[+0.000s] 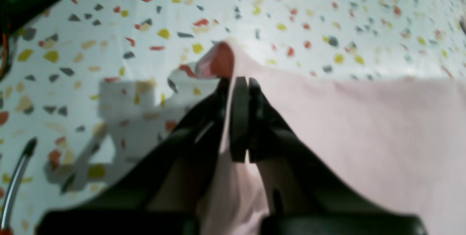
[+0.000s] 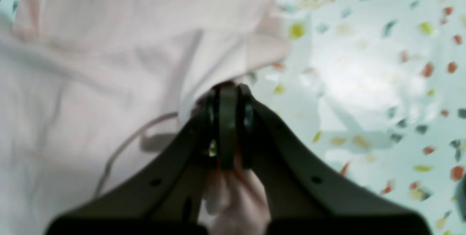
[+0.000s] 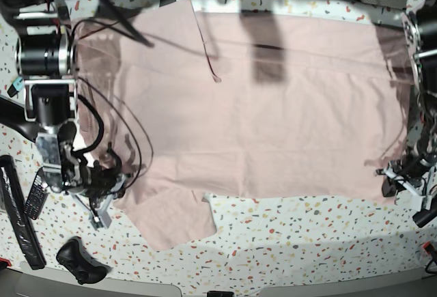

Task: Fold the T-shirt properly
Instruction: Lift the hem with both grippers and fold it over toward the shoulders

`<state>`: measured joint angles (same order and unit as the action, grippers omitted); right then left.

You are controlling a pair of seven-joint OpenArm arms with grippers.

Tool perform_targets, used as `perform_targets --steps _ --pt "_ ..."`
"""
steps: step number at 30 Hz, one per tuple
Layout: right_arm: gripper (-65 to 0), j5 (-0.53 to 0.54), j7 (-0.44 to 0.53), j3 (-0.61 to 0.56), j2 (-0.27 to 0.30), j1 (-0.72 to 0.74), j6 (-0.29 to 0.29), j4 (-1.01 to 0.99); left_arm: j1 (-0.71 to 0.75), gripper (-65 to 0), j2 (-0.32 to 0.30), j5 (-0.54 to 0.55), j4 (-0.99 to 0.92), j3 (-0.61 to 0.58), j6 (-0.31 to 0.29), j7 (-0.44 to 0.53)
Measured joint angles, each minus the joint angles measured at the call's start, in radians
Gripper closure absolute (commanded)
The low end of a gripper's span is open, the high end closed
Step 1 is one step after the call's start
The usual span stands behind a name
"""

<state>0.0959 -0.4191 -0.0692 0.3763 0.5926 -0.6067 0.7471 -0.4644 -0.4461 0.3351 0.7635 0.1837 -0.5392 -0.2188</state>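
The pale pink T-shirt [image 3: 259, 119] lies spread wide over the speckled table, plain side up, with one sleeve [image 3: 174, 225] flat near the front edge. My left gripper [image 3: 395, 186] is at the shirt's front corner on the right of the base view. In the left wrist view it [image 1: 247, 82] is shut on a raised peak of the shirt's edge [image 1: 364, 129]. My right gripper [image 3: 113, 189] is at the shirt's edge on the left. In the right wrist view it [image 2: 229, 88] is shut on a bunch of the cloth [image 2: 91, 67]. No lettering or label shows.
The table [image 3: 293, 242] is white with coloured flecks. A long black bar [image 3: 17, 215], a remote [image 3: 34, 201] and a black mouse-like object [image 3: 78, 259] lie at the front left. Black cables [image 3: 130, 140] cross the shirt's left part. Arm bases stand at both sides.
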Motion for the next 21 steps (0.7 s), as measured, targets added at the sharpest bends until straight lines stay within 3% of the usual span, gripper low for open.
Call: perform_targets --steps 3,9,18,21 --pt "0.0 0.001 -0.026 -0.002 0.014 -0.076 0.009 0.121 0.096 0.0 0.003 -0.002 0.142 0.039 0.064 0.002" --pt "0.0 0.005 -0.046 0.043 0.04 -0.193 0.019 0.306 0.204 0.0 0.0 0.004 0.322 0.129 0.064 0.008" --pt "0.0 0.088 -0.071 0.216 0.059 -0.4 0.022 0.559 0.288 0.0 0.002 0.05 0.351 0.207 0.061 -0.008" --pt "0.0 0.098 -0.087 0.24 0.078 -0.46 0.021 0.643 0.303 0.0 0.002 0.046 0.351 0.226 0.034 -0.007"
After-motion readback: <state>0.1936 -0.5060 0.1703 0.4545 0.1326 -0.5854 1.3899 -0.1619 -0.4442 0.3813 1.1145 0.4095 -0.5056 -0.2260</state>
